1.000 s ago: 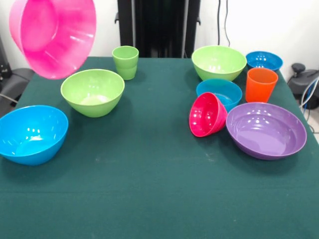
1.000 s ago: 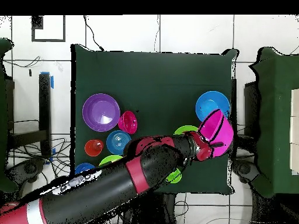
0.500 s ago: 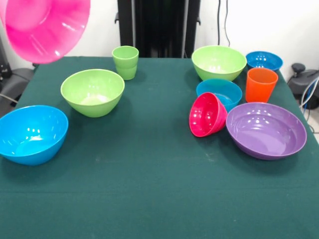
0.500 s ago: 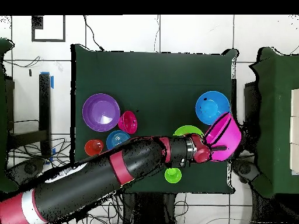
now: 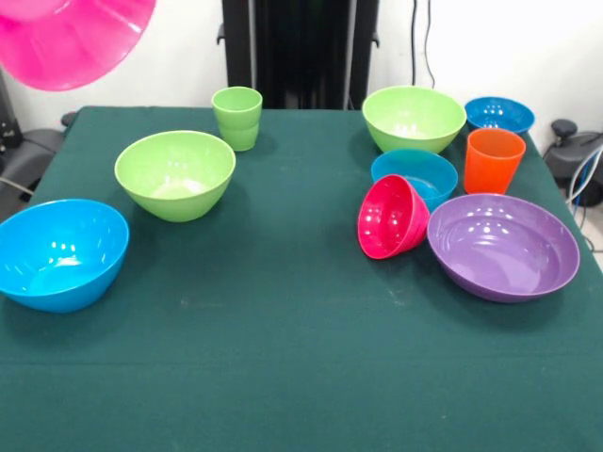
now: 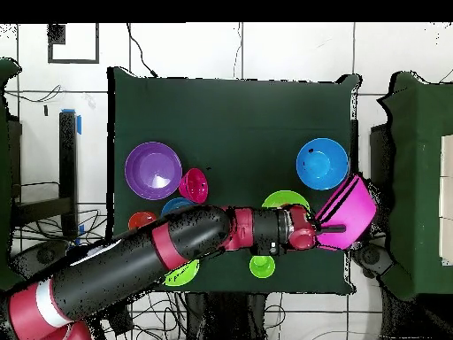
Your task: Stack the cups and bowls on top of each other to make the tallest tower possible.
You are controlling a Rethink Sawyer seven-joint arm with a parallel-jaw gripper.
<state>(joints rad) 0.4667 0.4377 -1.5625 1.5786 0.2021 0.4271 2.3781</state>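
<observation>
The big pink bowl (image 5: 58, 36) hangs tilted high at the top left of the front view, beyond the table's left edge. In the overhead view my gripper (image 6: 326, 229) is shut on the rim of the pink bowl (image 6: 351, 212), out past the table's right edge. On the table stand a light green cup (image 5: 237, 117), an orange cup (image 5: 493, 160), two lime bowls (image 5: 175, 173) (image 5: 413, 118), three blue bowls (image 5: 58, 252) (image 5: 415, 175) (image 5: 498, 115), a tipped red-pink bowl (image 5: 391, 217) and a purple bowl (image 5: 502, 245).
The table has a dark green cloth (image 5: 283, 358). My arm (image 6: 177, 257) lies across the table's near side in the overhead view and hides parts of the bowls there. A black pedestal (image 5: 300, 52) stands behind the table. Dark stand feet show at both sides.
The pink bowl has moved up and outward, from over the lime and blue bowls to beyond the table's edge, and tilted more onto its side. My arm swung with it.
</observation>
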